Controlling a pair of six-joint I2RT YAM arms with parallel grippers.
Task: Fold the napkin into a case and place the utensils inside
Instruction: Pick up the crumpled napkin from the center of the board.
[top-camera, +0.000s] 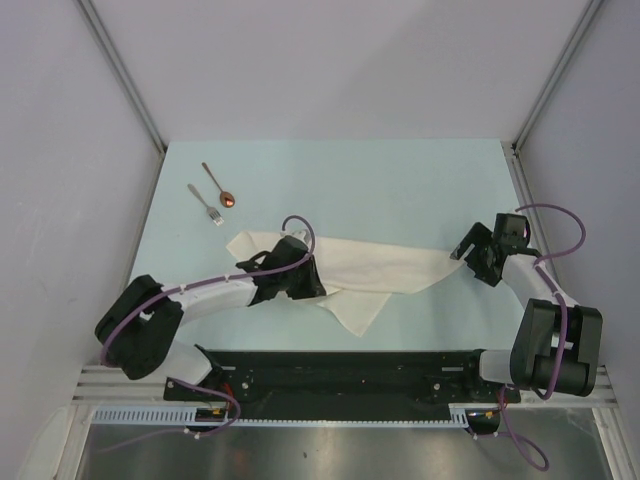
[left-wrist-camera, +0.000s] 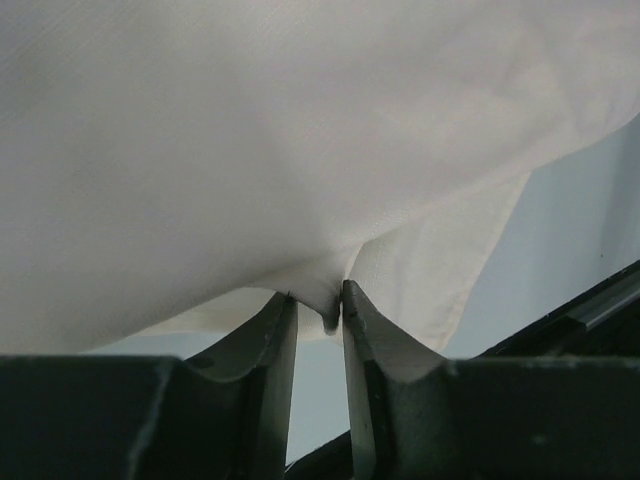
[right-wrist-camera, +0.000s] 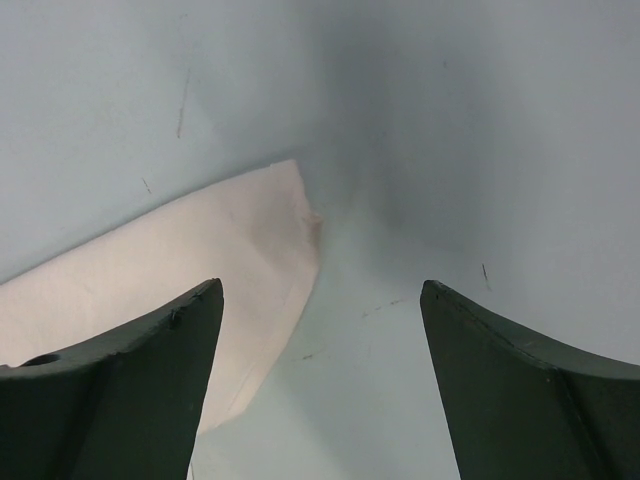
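The main risk lies at the left gripper (left-wrist-camera: 318, 305): its jaws stand narrowly apart with a small pucker of the napkin (top-camera: 380, 265) between the tips, and I cannot tell whether that pinch is firm. If it is loose, any lift or drag would probably let the cloth slide out and the fold fall open. The right gripper (right-wrist-camera: 322, 285) hangs wide apart and empty just over the cloth's right corner; if it closes too far right it would likely catch only the table (top-camera: 400, 190). The napkin lies mid-table as a long, loose, crooked fold with one corner trailing toward the arms (no pouch yet), so nothing is inside it. The fork (top-camera: 206, 204) and spoon (top-camera: 220, 186) lie side by side at the far left, apart from the cloth.
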